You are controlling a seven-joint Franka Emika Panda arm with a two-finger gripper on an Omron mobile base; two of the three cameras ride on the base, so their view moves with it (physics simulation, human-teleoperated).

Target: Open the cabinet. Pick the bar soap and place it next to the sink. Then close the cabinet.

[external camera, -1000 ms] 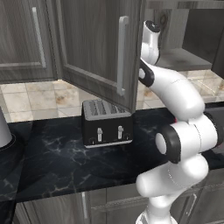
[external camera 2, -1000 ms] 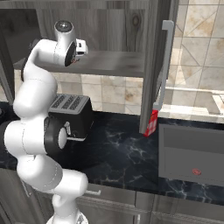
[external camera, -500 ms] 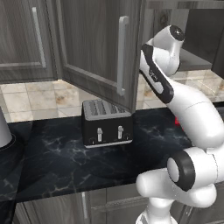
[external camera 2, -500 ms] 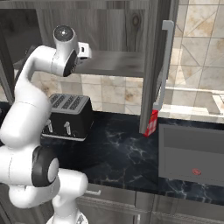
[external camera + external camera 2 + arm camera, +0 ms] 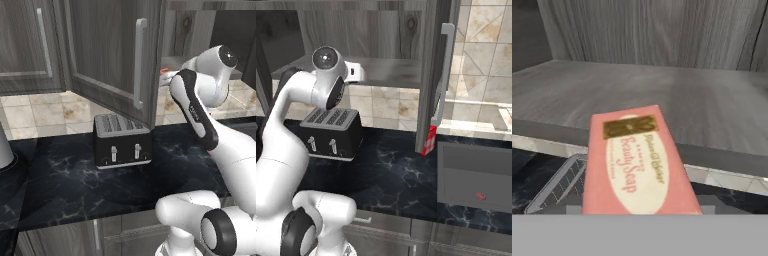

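Observation:
The cabinet stands open, its left door [image 5: 115,50] and right door [image 5: 432,75] swung out. In the hand view the pink bar soap [image 5: 637,165] lies lengthwise straight ahead. It juts past the front edge of the pale grey shelf [image 5: 662,90], over the toaster below, and hides the fingertips. My gripper [image 5: 167,77] sits at the shelf's front edge, shut on the soap, and a pink sliver of the soap [image 5: 163,72] shows at its tip. From the right my gripper [image 5: 358,72] points toward the shelf [image 5: 391,72]. The sink [image 5: 476,175] lies at the lower right.
A black toaster [image 5: 121,140] stands on the marbled counter right under the shelf, also seen as the toaster [image 5: 331,127]. A red-and-white box [image 5: 429,140] stands behind the right door's lower corner. The open doors flank the hand on both sides.
The arm has swung its elbow out to the side, and the hand has dropped slightly in front of the shelf. The jaws keep the same width.

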